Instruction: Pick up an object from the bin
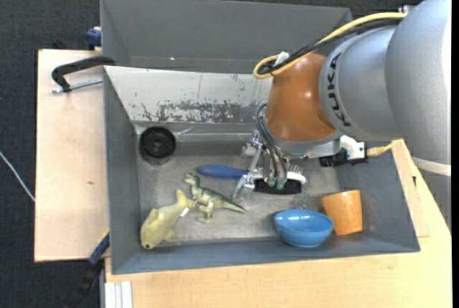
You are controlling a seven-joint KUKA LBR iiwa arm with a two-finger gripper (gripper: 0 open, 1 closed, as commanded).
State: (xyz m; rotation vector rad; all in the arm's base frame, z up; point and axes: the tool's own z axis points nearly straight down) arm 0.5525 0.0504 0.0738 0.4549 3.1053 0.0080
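Observation:
My gripper (257,174) is low in the middle of the bin, open, with its metal fingers (244,186) apart. It stands over the middle of a brush with a blue handle (219,171). The brush's dark head (281,186) sticks out on the gripper's right side. Whether the fingers touch the brush I cannot tell. Just in front and to the left lies a small green dinosaur toy (208,202), close to the left fingertip.
A yellow-green toy animal (161,225) lies at the front left. A blue bowl (303,227) and an orange cup (343,211) stand at the front right. A black round thing (157,143) sits by the back left wall.

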